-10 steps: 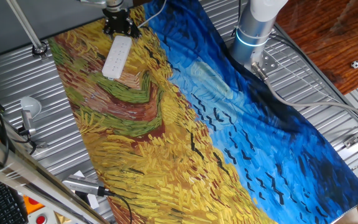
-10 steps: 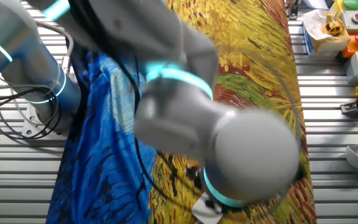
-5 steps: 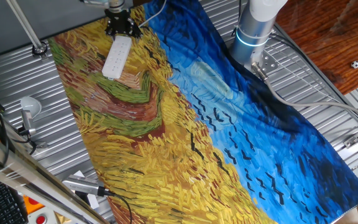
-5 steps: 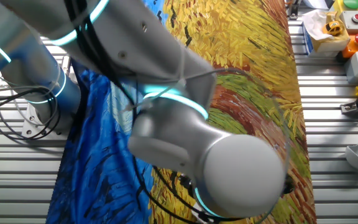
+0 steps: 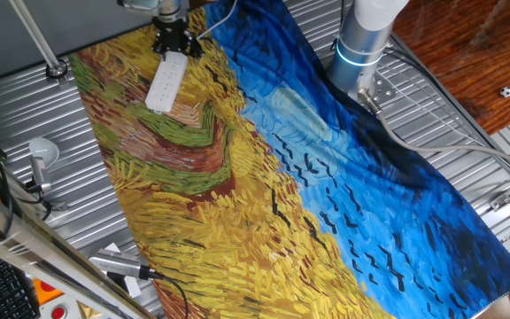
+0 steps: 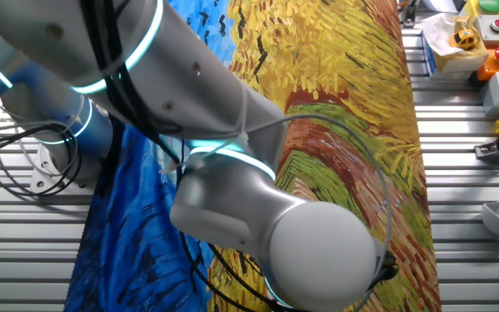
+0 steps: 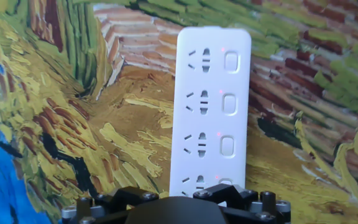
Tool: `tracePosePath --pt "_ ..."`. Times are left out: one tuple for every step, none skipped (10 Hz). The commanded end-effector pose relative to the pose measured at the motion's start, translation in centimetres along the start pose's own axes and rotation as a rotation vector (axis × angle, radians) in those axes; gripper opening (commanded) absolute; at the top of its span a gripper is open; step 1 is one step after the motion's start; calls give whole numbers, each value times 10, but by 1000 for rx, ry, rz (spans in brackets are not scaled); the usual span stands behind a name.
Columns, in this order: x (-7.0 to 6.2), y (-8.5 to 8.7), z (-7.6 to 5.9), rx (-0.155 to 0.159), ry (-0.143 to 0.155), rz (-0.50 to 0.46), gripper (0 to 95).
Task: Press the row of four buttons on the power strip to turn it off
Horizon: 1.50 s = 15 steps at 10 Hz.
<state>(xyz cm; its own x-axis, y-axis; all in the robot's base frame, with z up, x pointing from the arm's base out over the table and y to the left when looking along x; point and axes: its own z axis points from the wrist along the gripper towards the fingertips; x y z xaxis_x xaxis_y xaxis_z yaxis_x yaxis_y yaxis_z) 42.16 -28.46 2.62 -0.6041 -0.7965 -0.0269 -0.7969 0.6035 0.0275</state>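
The power strip (image 5: 166, 81) is a flat white bar lying on the yellow part of the painted cloth (image 5: 264, 177), near the table's far left. My gripper (image 5: 173, 44) hangs black right over the strip's far end. In the hand view the power strip (image 7: 213, 106) runs away from me, with its row of buttons (image 7: 229, 102) down the right side and a small red light beside each socket. The nearest button (image 7: 225, 183) is half hidden by the gripper's black housing (image 7: 179, 208). The fingertips do not show. In the other fixed view my arm (image 6: 267, 234) hides the strip.
The robot's base (image 5: 361, 40) stands at the far right edge of the cloth. A white lamp-like gadget (image 5: 42, 152) and a metal tool (image 5: 118, 264) lie on the ribbed metal left of the cloth. Boxes with coloured buttons (image 6: 492, 43) sit beside the cloth.
My gripper has crept slightly right and down onto the strip's far end. In the other fixed view the arm has swung down and left, baring more cloth.
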Motion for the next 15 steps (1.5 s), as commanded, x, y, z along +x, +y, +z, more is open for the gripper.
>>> tracePosePath --pt "1 2 3 5 -5 2 950" --pt "2 4 5 6 -7 2 950" --pt "3 5 5 9 -9 1 950" --pt "3 5 6 10 -10 -1 950" --pt "3 5 7 12 -12 -2 950" --pt "3 5 8 16 -16 -2 950" --pt "3 5 9 20 -17 -5 950" --pt "2 4 8 19 -19 -8 950" --pt "2 4 9 19 -19 -10 950" --pt "2 4 10 20 -20 -10 950" --pt "1 4 11 20 -21 -9 950" --pt "0 4 13 22 -22 -8 950" --pt "-2 4 13 23 -22 -8 950" --pt "-2 4 13 24 -20 -10 950" --pt "-2 4 15 29 -19 -17 950"
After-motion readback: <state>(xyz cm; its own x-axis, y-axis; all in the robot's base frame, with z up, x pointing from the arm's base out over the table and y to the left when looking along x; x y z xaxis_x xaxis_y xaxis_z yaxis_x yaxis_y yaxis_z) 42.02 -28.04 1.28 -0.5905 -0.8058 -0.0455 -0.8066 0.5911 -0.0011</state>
